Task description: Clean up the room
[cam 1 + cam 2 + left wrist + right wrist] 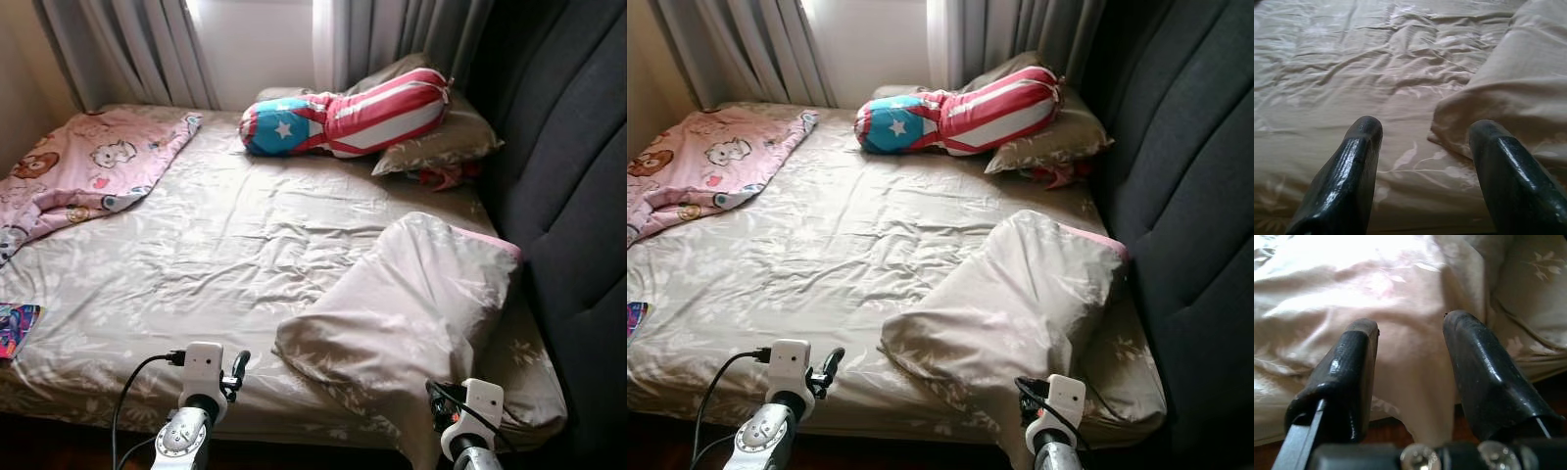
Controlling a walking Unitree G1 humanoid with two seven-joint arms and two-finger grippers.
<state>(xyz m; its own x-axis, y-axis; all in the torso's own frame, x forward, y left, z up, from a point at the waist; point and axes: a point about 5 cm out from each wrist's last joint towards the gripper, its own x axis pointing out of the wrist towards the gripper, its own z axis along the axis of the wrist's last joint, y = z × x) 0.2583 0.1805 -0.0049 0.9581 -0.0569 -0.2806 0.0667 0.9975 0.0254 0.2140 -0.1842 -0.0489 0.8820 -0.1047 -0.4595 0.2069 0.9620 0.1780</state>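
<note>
We hold our left gripper [1422, 142] low over the near edge of the bed [225, 255], its two black fingers [1347, 171] spread wide with nothing between them but the wrinkled beige sheet [1352, 73]. Just ahead of it and toward our right gripper lies the big beige pillow [411, 313], one corner of it reaching close to the left gripper's far finger.

Our right gripper [1410, 362] hangs at the bed's edge directly in front of that pillow, fingers [1484, 377] parted, the pillow's drooping corner showing in the gap between them. We cannot tell whether either finger touches the cloth.

Well beyond both grippers, at the far end by the curtains [147, 49], a stars-and-stripes bolster [343, 113] rests on a second beige pillow [441, 142]. Far off past the left gripper, a pink cartoon blanket [78, 171] lies bunched on the bed's far-left corner. The dark padded headboard [568, 176] rises beside the right gripper.
</note>
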